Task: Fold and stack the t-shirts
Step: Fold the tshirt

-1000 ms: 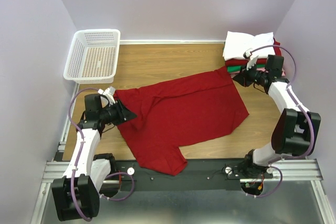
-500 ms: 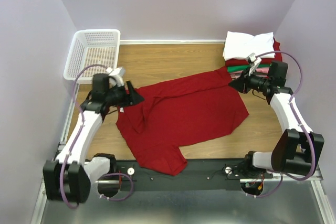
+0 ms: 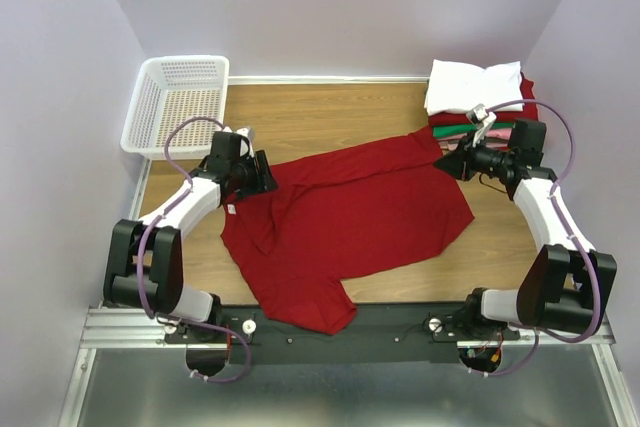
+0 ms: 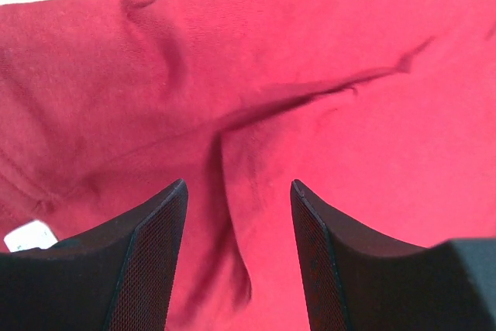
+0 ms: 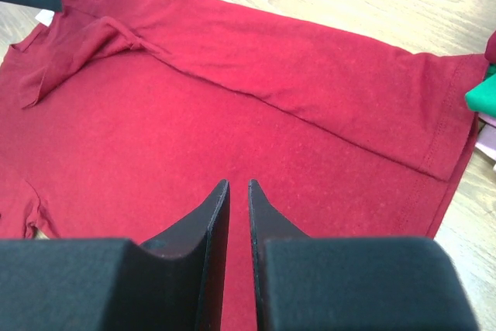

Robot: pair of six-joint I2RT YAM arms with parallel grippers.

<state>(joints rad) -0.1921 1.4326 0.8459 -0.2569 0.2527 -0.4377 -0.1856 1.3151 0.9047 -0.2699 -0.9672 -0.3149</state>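
Dark red shirt is spread across the wooden table, part folded, one corner hanging off the near edge. Only label I can spot is a small white tag by the collar, too small to read. Left gripper sits right over the cloth, fingers apart. Right gripper is nearly pinched together, holding nothing, beside the folded stack at the far right.

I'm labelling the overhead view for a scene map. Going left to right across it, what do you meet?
White mesh basket → left gripper → large dark red t-shirt → right gripper → stack of folded t-shirts.
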